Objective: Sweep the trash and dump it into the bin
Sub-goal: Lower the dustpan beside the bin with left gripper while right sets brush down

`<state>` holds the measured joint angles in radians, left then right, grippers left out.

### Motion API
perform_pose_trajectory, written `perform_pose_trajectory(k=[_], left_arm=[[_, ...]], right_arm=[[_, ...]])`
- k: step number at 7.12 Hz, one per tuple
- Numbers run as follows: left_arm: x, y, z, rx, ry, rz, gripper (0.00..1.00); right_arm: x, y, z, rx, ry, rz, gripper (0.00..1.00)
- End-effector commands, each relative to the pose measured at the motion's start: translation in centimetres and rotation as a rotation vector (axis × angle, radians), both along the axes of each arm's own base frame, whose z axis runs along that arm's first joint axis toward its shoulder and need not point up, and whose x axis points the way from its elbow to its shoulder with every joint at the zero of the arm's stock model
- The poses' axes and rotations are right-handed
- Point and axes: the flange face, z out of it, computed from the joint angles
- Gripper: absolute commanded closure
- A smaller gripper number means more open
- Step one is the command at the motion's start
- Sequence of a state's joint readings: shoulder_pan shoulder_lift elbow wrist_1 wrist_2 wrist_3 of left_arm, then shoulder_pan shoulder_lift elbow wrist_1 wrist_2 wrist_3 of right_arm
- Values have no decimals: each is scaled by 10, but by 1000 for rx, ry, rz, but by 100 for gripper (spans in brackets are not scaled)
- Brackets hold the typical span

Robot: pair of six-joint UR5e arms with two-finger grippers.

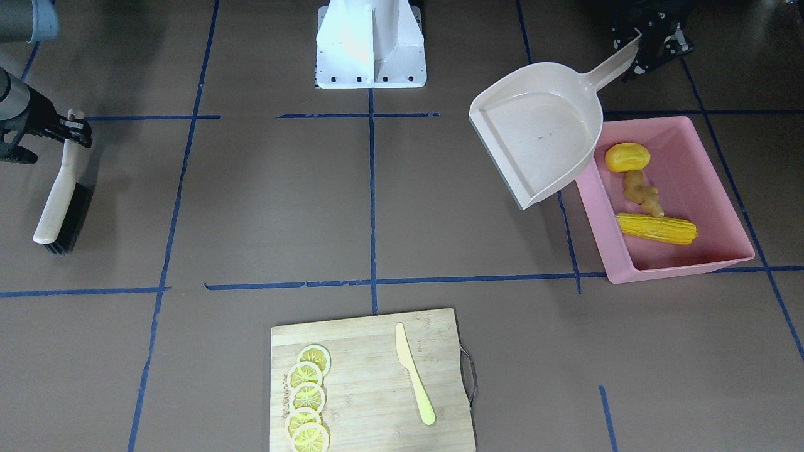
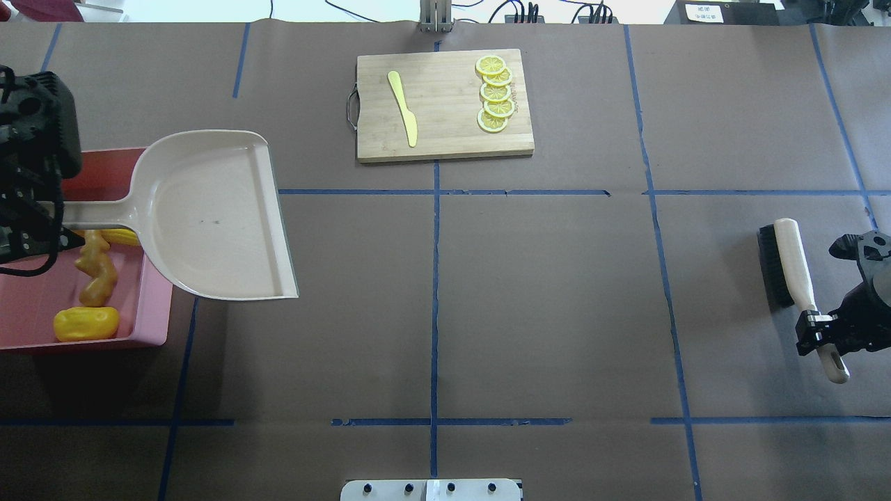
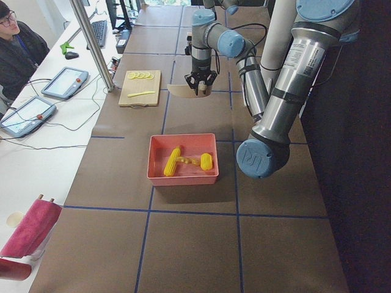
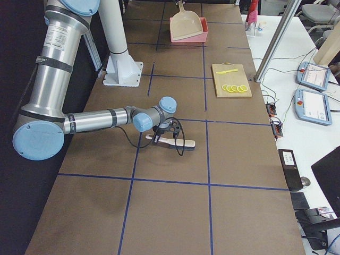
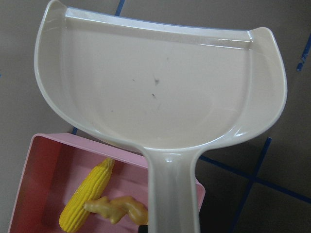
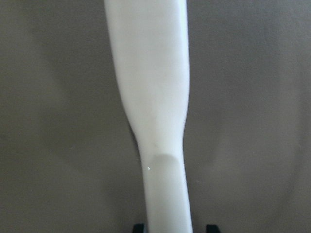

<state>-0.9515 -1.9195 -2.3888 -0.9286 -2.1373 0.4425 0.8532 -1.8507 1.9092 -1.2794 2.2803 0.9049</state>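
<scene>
The pink bin point(image 1: 678, 269) holds the trash: the corn cob point(image 1: 656, 228), the ginger root point(image 1: 642, 194) and the potato-like lump point(image 1: 627, 157). My left gripper point(image 1: 641, 47) is shut on the handle of the empty beige dustpan point(image 1: 534, 132), which hangs in the air over the bin's inner edge. In the overhead view the left gripper point(image 2: 42, 223) holds the dustpan point(image 2: 216, 216) above the bin point(image 2: 150, 306). My right gripper point(image 2: 825, 334) is opening around the handle of the brush point(image 2: 786, 257), which lies on the table.
A wooden cutting board point(image 2: 445, 142) with lemon slices point(image 2: 494, 94) and a pale yellow knife point(image 2: 404, 108) lies at the far middle of the table. The robot's base point(image 1: 370, 44) stands at the near edge. Blue tape lines cross the brown table.
</scene>
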Motion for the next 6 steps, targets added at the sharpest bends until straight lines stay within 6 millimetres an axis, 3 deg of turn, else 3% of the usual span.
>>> perform_pose_trajectory(k=[1, 3, 5, 6], left_arm=[[21, -19, 2, 9, 9, 15, 100], [59, -31, 12, 52, 36, 74, 100], [100, -33, 24, 107, 59, 160, 100], [107, -38, 32, 162, 72, 207, 100]], right_arm=[[0, 0, -3, 2, -7, 0, 1], [3, -3, -17, 29, -22, 11, 0], [35, -19, -40, 64, -47, 101, 0], [59, -27, -51, 85, -55, 163, 0]])
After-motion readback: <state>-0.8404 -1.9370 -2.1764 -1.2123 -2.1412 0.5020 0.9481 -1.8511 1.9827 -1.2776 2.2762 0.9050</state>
